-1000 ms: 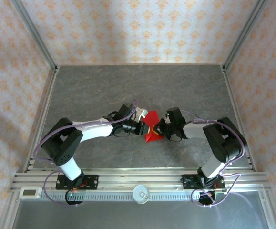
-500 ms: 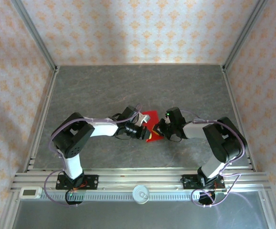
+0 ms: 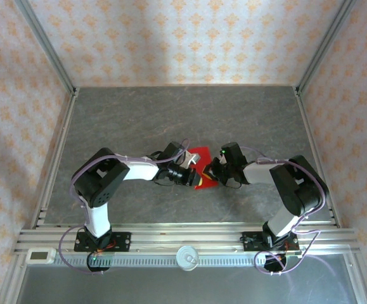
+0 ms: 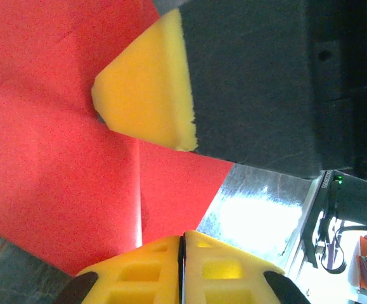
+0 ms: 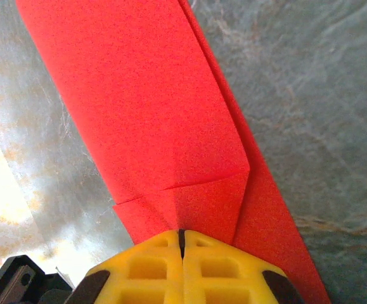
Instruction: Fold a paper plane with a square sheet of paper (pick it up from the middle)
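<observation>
The square sheet of paper [image 3: 201, 157] is bright red and folded into a narrower creased shape, lying on the grey table between the two arms. In the left wrist view the sheet [image 4: 56, 158] shows a long crease. In the right wrist view the sheet [image 5: 151, 95] shows layered flaps. My left gripper [image 3: 193, 172] is shut, its yellow tips [image 4: 183, 237] together at the paper's near edge. My right gripper [image 3: 210, 171] is shut too, its tips [image 5: 182, 233] down on a folded corner. One right fingertip [image 4: 145, 88] presses on the paper.
The grey marbled table [image 3: 139, 120] has open room behind and to both sides of the paper. Aluminium frame posts and patterned walls enclose it. A front rail [image 3: 170, 240] carries the arm bases, a small white device [image 3: 40, 256] and a round white knob [image 3: 187, 258].
The left arm's elbow has swung in toward the middle. The red flap that stood up a second ago now lies flat. The right arm has held still.
</observation>
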Robot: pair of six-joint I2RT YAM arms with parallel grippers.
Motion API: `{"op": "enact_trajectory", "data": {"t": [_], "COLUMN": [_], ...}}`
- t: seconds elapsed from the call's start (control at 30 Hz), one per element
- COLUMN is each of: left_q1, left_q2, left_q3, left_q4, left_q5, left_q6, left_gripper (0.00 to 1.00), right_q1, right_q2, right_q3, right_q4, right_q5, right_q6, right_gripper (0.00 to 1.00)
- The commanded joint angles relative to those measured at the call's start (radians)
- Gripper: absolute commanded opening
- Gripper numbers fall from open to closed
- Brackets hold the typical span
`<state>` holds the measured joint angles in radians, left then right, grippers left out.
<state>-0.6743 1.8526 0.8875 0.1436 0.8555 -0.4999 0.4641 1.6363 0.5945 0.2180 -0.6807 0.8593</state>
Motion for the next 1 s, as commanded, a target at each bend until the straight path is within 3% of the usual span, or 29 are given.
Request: {"op": "enact_trajectory", "data": {"t": [0.0,0.77,0.97], "left_q1": [-0.007,-0.007,-0.008], "left_q2": [0.010,-0.050,-0.107], "left_q3": [-0.009,-0.092,-0.098], "left_q4": [-0.001,-0.119,-0.133], "left_q5": [-0.013,-0.075,-0.044], "left_q6": [0.015,0.108,0.123], "left_gripper": [0.10,0.10,0.09], "right_q1": [0.002,0.002,0.002], "right_q2": [0.035,0.037,0.037], "right_q3": [-0.041,-0.055,-0.055], "right_q4": [-0.100,-0.097,-0.095], "right_q5": [0.092,0.093,0.092], "right_q6": [-0.022,-0.025,-0.026], "right_gripper": [0.00,0.00,0.00]}}
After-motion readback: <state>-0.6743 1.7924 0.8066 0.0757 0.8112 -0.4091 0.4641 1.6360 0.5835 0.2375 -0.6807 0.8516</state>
